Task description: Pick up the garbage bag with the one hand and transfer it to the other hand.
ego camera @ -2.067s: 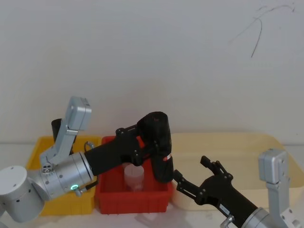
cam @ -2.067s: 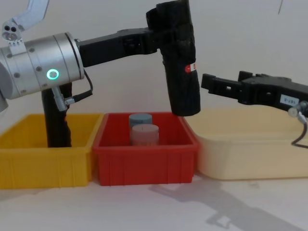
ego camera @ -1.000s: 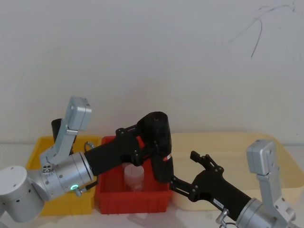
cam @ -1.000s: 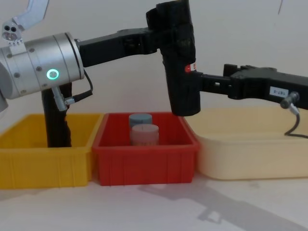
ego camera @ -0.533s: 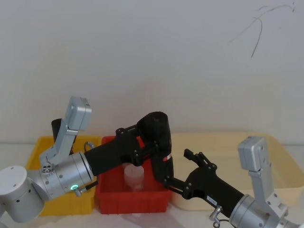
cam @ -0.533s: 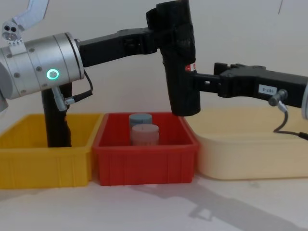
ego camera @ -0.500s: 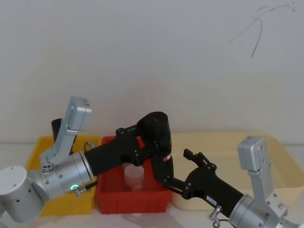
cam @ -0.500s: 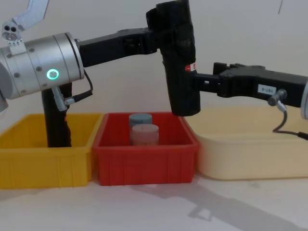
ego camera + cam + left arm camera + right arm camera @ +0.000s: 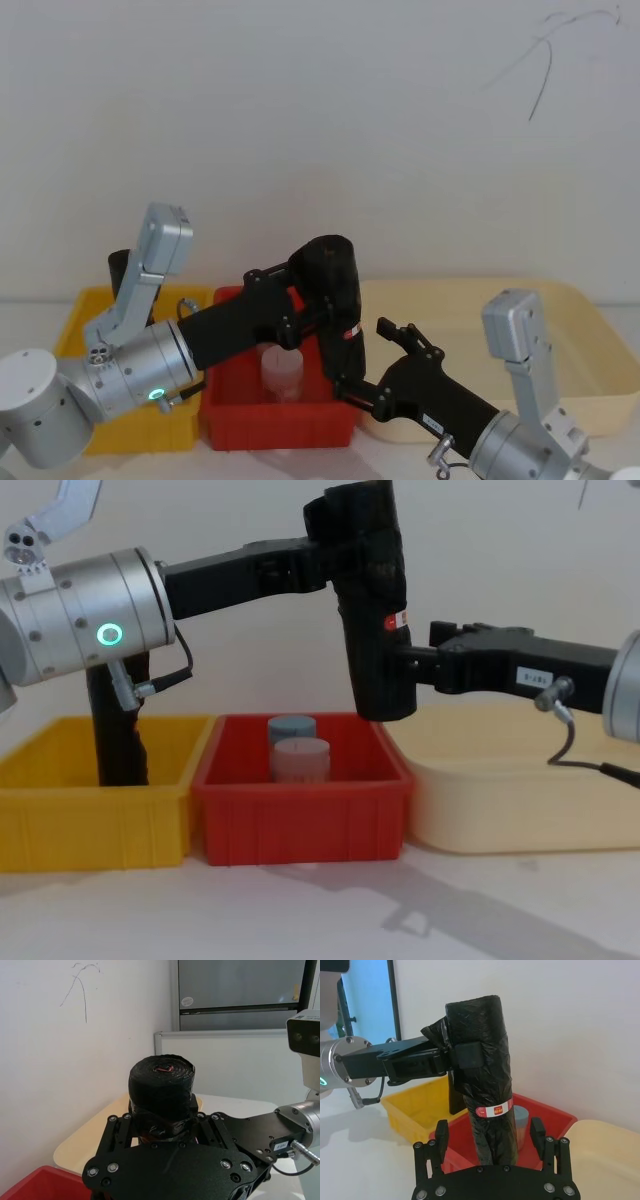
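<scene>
The red bin (image 9: 300,815) sits below, at 6 o'clock of the garbage bag (image 9: 378,630), which hangs upright in the air. The left gripper (image 9: 340,560), reaching in from 9 o'clock, has its fingers clamped on the roll's upper part. The right gripper (image 9: 490,1134), coming from 3 o'clock, has its fingers spread either side of the lower part, not touching it.

Garbage bag (image 9: 336,297) held mid-air
L claw (image 9: 303,300) grips it upright over red bin (image 9: 232,412); R claw (image 9: 366,360) spread round lower end.
</scene>
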